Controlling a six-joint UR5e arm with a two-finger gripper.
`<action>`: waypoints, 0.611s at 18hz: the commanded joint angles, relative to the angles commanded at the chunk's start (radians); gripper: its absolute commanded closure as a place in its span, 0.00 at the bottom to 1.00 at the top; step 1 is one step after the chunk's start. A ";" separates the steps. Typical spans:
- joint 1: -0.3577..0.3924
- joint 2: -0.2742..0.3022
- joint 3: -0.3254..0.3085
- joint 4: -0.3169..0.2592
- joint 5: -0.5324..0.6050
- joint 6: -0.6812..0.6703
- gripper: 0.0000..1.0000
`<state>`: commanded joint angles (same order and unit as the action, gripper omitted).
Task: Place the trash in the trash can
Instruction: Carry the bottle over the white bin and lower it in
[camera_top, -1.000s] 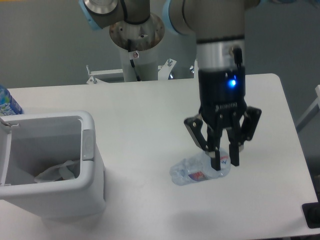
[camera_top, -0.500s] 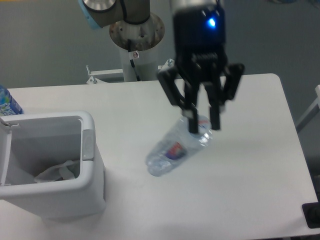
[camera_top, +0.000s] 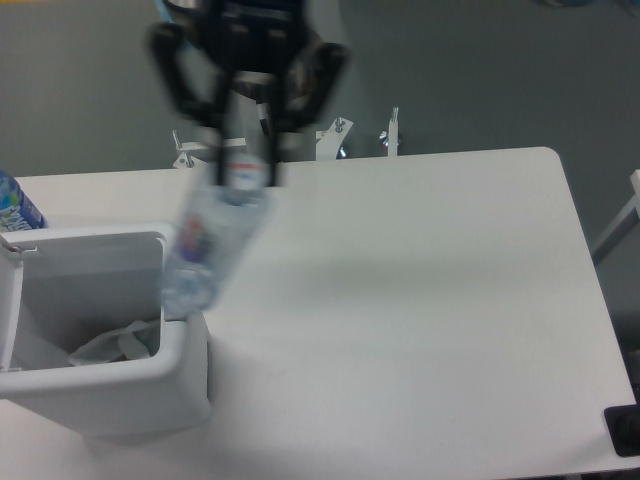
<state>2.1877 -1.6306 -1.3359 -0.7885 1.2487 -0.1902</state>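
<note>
The pincer (camera_top: 243, 165) hangs above the worktop's (camera_top: 420, 300) back edge, left of centre, motion-blurred, with its fingers closed on the cap end of the bottle (camera_top: 208, 245). The bottle dangles below and to the left of the pincer, its long axis steeply tilted, neck up toward the fingers and base down and left. That base sits right over the bin's (camera_top: 185, 330) right-hand rim, just by the grey latch (camera_top: 176, 290), so it looks to be at the edge of the opening and not squarely over it.

That is the relation the next move turns on. The bin's open mouth lies to the left of the bottle's lower end, toward the worktop's left edge. In my judgement the pincer needs to carry a little farther left before letting go, or the base could catch the rim and tip the bottle back onto the worktop.

The bottle is clear and bluish, crushed along its length, with a small red-and-white label patch near the middle; blur hides finer detail.

The wrapper (camera_top: 115, 343), crumpled and whitish, lies inside the bin at the bottom, so that piece seems done. An upright blue-labelled bottle (camera_top: 14, 205) stands at the worktop's left edge, behind the bin.
</note>
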 joint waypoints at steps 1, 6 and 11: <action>-0.017 0.000 -0.015 0.000 0.002 0.002 0.88; -0.046 -0.017 -0.052 0.000 0.000 0.003 0.88; -0.065 -0.057 -0.078 0.002 0.000 0.029 0.88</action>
<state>2.1231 -1.6872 -1.4143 -0.7869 1.2487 -0.1612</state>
